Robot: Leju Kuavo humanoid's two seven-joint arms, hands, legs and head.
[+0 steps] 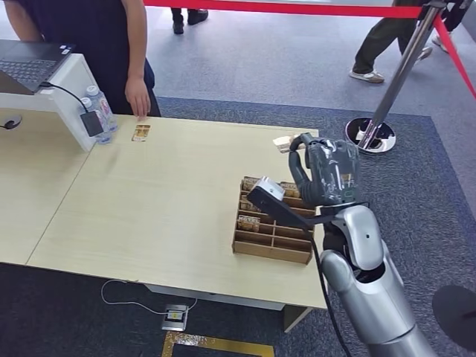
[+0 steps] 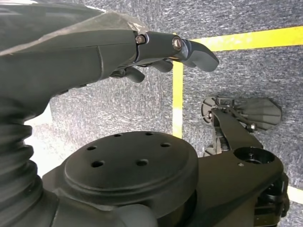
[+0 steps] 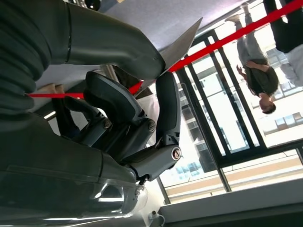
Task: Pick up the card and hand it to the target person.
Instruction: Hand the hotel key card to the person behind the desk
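Right hand (image 1: 324, 172) raised over tray (image 1: 273, 232), fingers (image 3: 168, 106) pinching card (image 3: 180, 45). Left hand (image 2: 107, 52) hangs over floor, fingers apart, empty. Person (image 1: 137, 95) at far-left of surface (image 1: 168, 201).

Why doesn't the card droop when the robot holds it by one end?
Probably because it is stiff: the card juts out flat and straight past the right hand, pinched at one edge. It looks thin, so it is likely light. Its smooth face could be slippery, so a loose pinch might let it slide.
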